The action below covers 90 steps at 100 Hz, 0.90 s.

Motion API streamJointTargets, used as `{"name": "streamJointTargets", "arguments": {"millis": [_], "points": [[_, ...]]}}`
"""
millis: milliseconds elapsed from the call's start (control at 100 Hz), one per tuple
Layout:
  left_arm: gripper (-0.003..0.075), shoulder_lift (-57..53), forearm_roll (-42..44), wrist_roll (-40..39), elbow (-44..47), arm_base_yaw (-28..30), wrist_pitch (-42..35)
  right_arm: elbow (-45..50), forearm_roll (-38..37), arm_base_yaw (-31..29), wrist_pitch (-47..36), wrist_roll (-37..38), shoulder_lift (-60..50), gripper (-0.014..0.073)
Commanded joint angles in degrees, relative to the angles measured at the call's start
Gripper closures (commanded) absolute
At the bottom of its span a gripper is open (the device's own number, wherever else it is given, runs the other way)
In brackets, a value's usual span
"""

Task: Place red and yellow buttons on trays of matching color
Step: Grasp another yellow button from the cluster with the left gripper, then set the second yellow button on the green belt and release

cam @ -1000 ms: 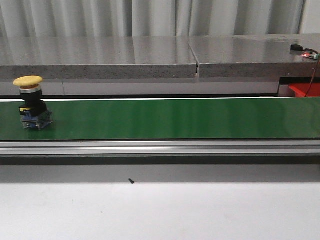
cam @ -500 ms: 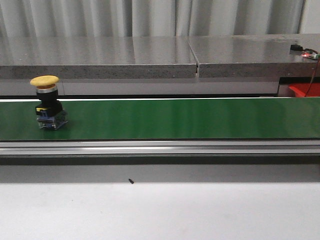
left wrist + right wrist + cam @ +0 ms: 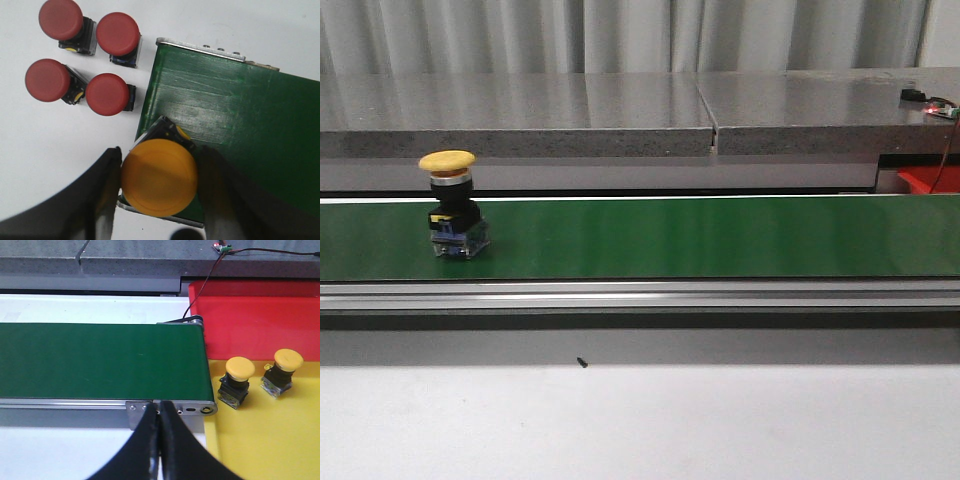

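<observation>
In the front view a yellow button (image 3: 448,163) on a black and blue base stands upright on the green belt (image 3: 700,235), toward its left; no gripper shows there. In the left wrist view my left gripper (image 3: 161,154) is shut on another yellow button (image 3: 159,177) at the belt's end (image 3: 225,115). Several red buttons (image 3: 107,94) stand on the white table beside it. My right gripper (image 3: 160,409) is shut and empty, just off the belt's other end (image 3: 100,360). Beside it a yellow tray (image 3: 260,445) holds two yellow buttons (image 3: 239,368) (image 3: 288,359), with a red tray (image 3: 250,330) behind.
A grey stone ledge (image 3: 620,115) runs behind the belt, with a small circuit board and a red wire (image 3: 938,110) at its right end. An aluminium rail (image 3: 640,295) lines the belt's front. A corner of the red tray (image 3: 928,180) shows at the right.
The yellow button on the belt has travelled to the right, staying upright. Nothing else in the front view has moved.
</observation>
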Motion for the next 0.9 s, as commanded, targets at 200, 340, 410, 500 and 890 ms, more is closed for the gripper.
{"name": "streamJointTargets", "arguments": {"millis": [200, 340, 410, 500, 890], "points": [[0.0481, -0.7, -0.6, -0.8, -1.3, -0.3, -0.9, -1.4, -0.1, -0.1, -4.5, 0.1, 0.4, 0.066], [0.0481, 1.0, -0.6, -0.8, -1.3, -0.3, 1.3, -1.4, -0.1, -0.1, -4.5, 0.1, 0.4, 0.066], [0.0479, 1.2, -0.6, -0.8, -1.3, -0.3, 1.2, -1.4, -0.1, -0.1, -4.5, 0.1, 0.4, 0.066], [0.0461, 1.2, -0.6, -0.8, -1.5, -0.3, 1.2, -1.4, -0.1, -0.1, -4.5, 0.1, 0.4, 0.066], [0.0247, -3.0, -6.1, 0.7, -1.6, -0.3, -1.7, -1.4, -0.1, -0.1, -4.5, 0.1, 0.4, 0.066]]}}
